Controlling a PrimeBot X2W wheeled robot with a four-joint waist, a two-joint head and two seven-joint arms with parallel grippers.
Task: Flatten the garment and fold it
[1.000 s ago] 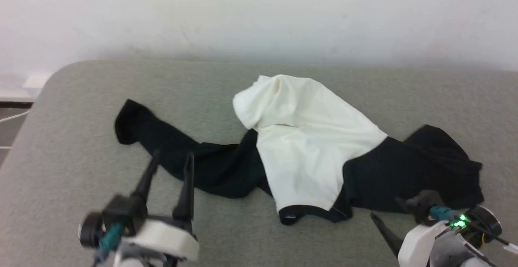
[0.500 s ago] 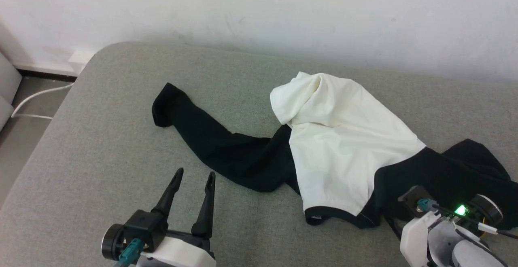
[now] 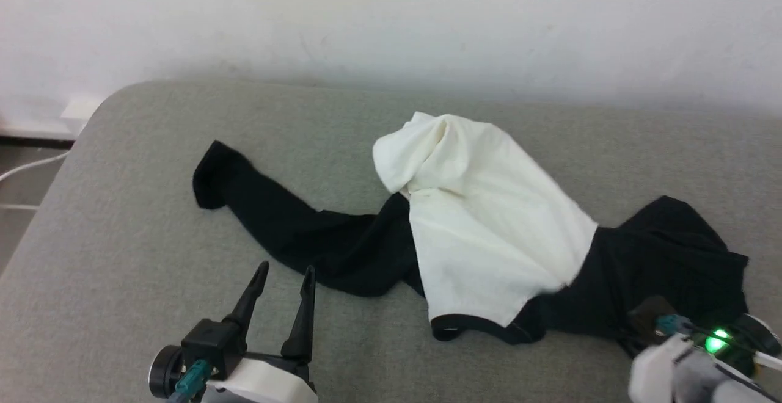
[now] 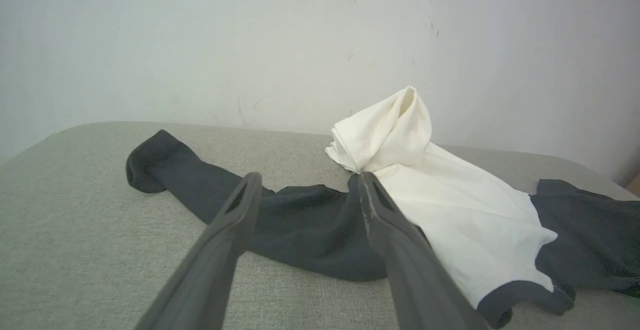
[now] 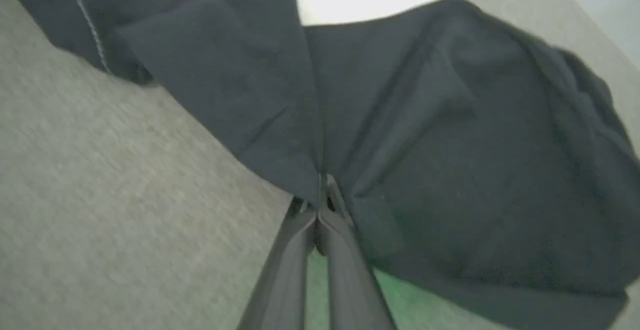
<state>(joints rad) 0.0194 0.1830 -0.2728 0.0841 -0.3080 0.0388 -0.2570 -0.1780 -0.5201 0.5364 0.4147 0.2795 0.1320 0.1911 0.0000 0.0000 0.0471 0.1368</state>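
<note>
The garment (image 3: 489, 232) lies crumpled on the grey cushion (image 3: 122, 220), nowhere near flat. Its white body is humped up at the far end, one black sleeve (image 3: 275, 232) trails out to my left, and the rest of the black cloth sits in a bunch (image 3: 672, 250) on my right.

My right gripper (image 5: 323, 190) is pinched tight on the near edge of that bunch. In the right wrist view, creases fan out from its fingertips, so I judge it has cloth. I cannot tell how many layers it has. My left gripper (image 3: 287, 267) hangs with its fingers spread wide and nothing between them, just short of the sleeve.

What worries me is the pull. The bite looks thin and sits right at the edge, so a quick tug could slip the cloth out. If I have caught two layers, the bunch will come along as a lump instead of opening. Nothing anchors the other side, so pulling from the right alone may drag the whole garment across the cushion and twist the sleeve under the body. The white hump could also topple over the neck trim (image 3: 464, 330) and hide it.
</note>
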